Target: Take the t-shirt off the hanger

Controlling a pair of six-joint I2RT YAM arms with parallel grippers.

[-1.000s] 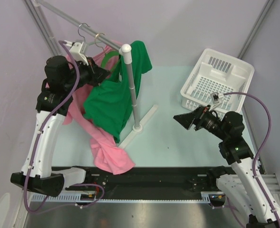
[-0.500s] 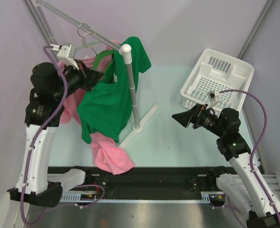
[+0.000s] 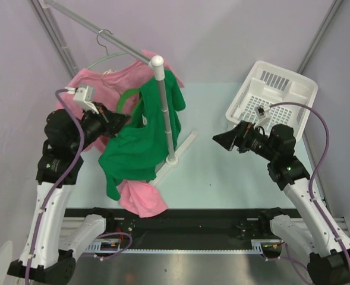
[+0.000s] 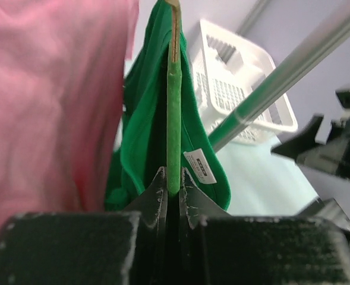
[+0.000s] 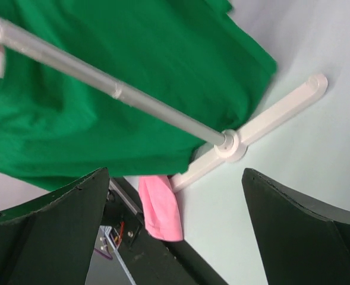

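Left gripper (image 4: pixel 173 178) is clamped tight on the green hanger (image 4: pixel 173 113), its jaws pinching the padded arm right at their tips. The green t-shirt (image 3: pixel 140 145) is on that hanger, draping ahead of and below the fingers, just beside the rack pole (image 3: pixel 165 113). A pink shirt (image 3: pixel 124 76) hangs to the gripper's far side. The right gripper (image 3: pixel 218 140) is spread wide and holds nothing. It points at the t-shirt from well apart.

A green t-shirt (image 3: pixel 136 148) droops, bunched, on the green hanger (image 4: pixel 173 119).
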